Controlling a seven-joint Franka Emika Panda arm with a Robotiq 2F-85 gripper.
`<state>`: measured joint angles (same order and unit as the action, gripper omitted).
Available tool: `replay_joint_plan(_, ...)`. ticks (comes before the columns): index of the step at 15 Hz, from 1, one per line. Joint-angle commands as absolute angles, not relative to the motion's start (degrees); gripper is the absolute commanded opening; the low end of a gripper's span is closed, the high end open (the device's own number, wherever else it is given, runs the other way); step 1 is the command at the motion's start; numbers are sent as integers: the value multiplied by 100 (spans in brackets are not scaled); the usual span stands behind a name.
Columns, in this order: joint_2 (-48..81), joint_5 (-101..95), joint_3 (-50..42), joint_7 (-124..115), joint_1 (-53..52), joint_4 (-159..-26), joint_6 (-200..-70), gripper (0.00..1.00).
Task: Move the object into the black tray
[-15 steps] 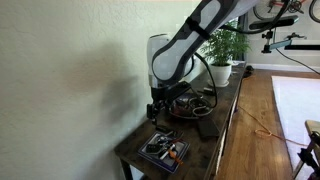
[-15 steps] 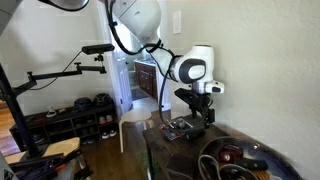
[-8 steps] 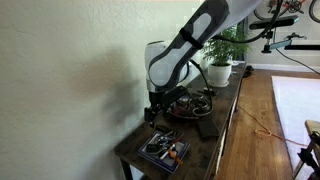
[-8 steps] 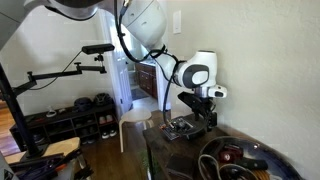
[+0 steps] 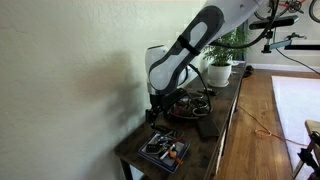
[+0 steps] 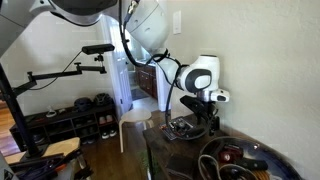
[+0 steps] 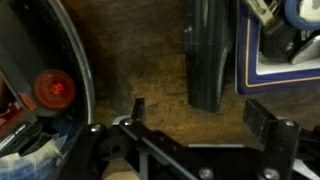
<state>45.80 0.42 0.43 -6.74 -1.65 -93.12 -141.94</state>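
The blue-rimmed tray (image 5: 148, 150) sits at the near end of the dark wood table and holds small mixed items, one orange. It also shows in an exterior view (image 6: 180, 130) and at the right edge of the wrist view (image 7: 290, 83). A long black oblong object (image 7: 208, 55) lies flat on the wood beside the tray, and it shows in an exterior view (image 5: 207, 127). My gripper (image 7: 205, 115) is open and empty. It hangs low over bare wood, just short of the oblong object's end, between the tray and the round dish. It shows in both exterior views (image 5: 157, 113) (image 6: 204, 116).
A round dark dish (image 7: 82, 70) with mixed items, one a red cap (image 7: 55, 88), lies to the left in the wrist view and behind the gripper in an exterior view (image 5: 192, 104). A potted plant (image 5: 222, 55) stands at the far end. A wall runs along one table side.
The arm has leaned and lowered slightly, and the gripper has shifted a little over the table near the tray. Nothing was grasped or released.
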Motion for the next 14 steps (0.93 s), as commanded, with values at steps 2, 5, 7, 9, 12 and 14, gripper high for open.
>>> replay_joint_plan(2,4742,-22,-115,-778,-302,-9128,-14116,100)
replay_joint_plan(5,4826,-67,-155,-779,-336,-9040,-14091,100)
replay_joint_plan(7,4857,-103,-200,-787,-374,-8996,-14069,100)
replay_joint_plan(9,4876,-143,-231,-787,-406,-8978,-14048,100)
replay_joint_plan(12,4817,-196,-278,-800,-436,-9068,-14058,100)
replay_joint_plan(14,4741,-233,-316,-824,-450,-9156,-14079,100)
